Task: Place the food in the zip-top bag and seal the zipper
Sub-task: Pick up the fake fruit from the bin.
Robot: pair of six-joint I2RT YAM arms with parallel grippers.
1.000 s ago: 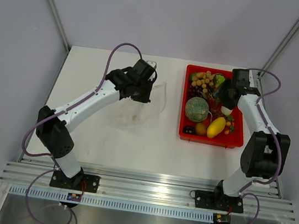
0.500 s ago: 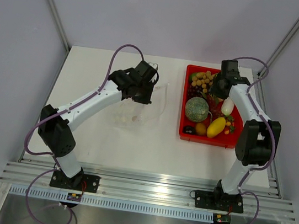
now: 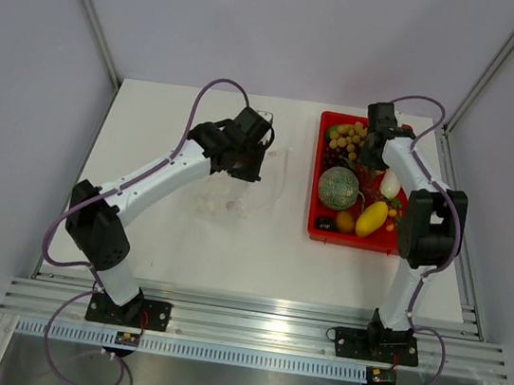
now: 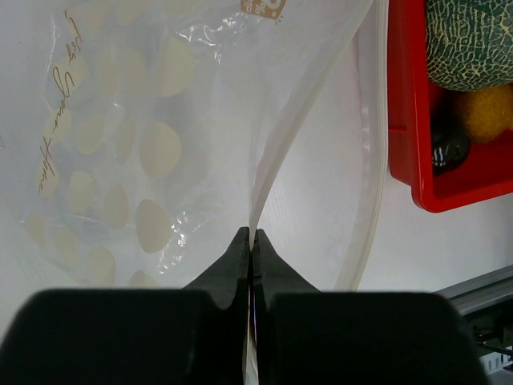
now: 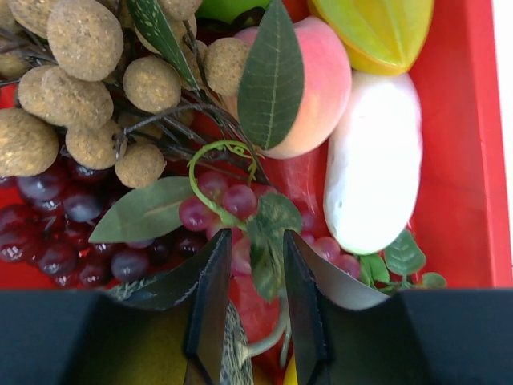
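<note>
The clear zip-top bag (image 3: 238, 188) lies on the white table, mouth toward the red tray. My left gripper (image 4: 251, 234) is shut on one lip of the bag's mouth (image 4: 276, 152) and holds it up; the zipper strip (image 4: 370, 160) runs along the other lip. In the top view the left gripper (image 3: 250, 158) sits over the bag's far end. The food lies in the tray (image 3: 314, 222). My right gripper (image 5: 252, 241) is narrowly open low over the purple grape bunch (image 5: 215, 200), with a grape and a green leaf (image 5: 272, 241) between its fingers. In the top view it (image 3: 370, 153) is at the tray's back.
The tray also holds a brown longan bunch (image 5: 80, 64), a peach (image 5: 317, 80), a white piece (image 5: 373, 160), a green melon (image 3: 338, 187) and a yellow fruit (image 3: 372, 218). The tray's near corner (image 4: 433, 196) shows right of the bag. A metal rail runs along the table's near edge.
My right arm turned and came a little lower at the tray's back middle, over the grapes. My left gripper kept its hold on the bag and shifted slightly.
</note>
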